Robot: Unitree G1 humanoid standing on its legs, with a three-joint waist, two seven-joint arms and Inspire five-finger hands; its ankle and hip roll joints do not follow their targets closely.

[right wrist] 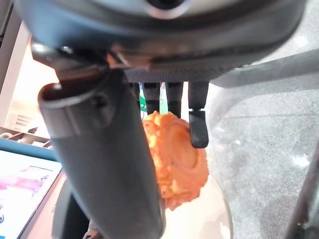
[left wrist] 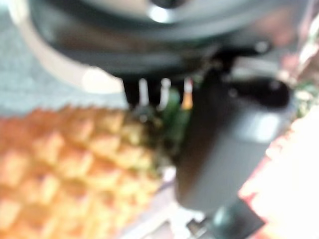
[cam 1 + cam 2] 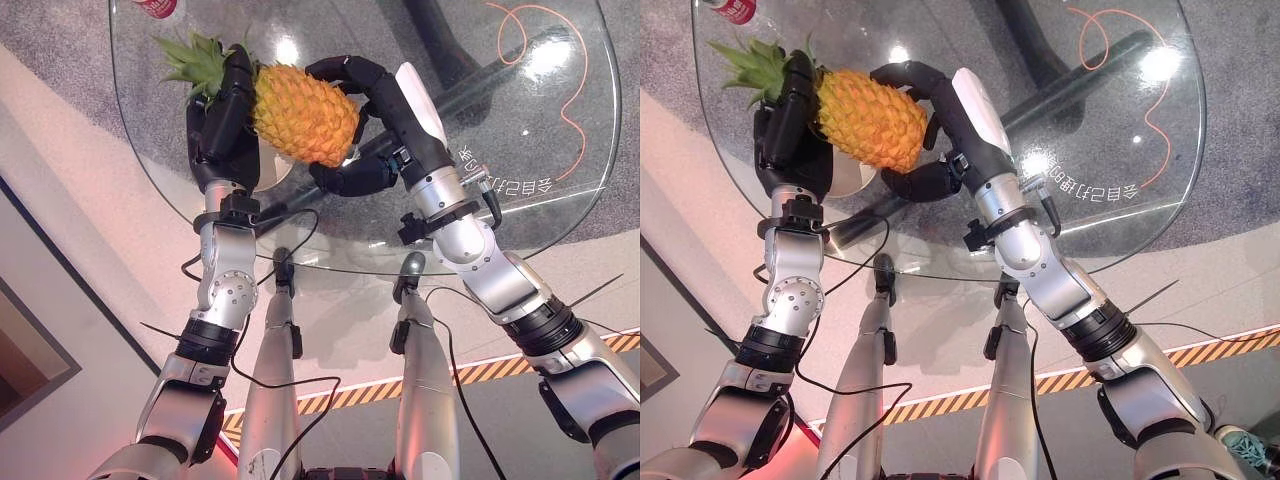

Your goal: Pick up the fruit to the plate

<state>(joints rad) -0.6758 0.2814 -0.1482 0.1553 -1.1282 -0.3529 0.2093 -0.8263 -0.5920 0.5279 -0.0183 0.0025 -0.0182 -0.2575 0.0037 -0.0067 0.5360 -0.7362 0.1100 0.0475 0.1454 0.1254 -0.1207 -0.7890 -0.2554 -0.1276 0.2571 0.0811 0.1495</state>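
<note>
The pineapple (image 3: 303, 112) is off the glass table (image 3: 520, 120) and up in the air, lying on its side between both hands. The left hand (image 3: 222, 125) has its fingers curled around the leafy end, right where the green leaves start. The right hand (image 3: 372, 120) is wrapped around the round bottom end, with fingers over the top and the thumb underneath. So the picking up looks done. A pale plate (image 3: 853, 176) peeks out on the table just under the fruit, beside the left hand. What is left, I think, is to bring the pineapple down onto that plate and let go. A red can (image 3: 157, 7) stands at the far edge of the table.
</note>
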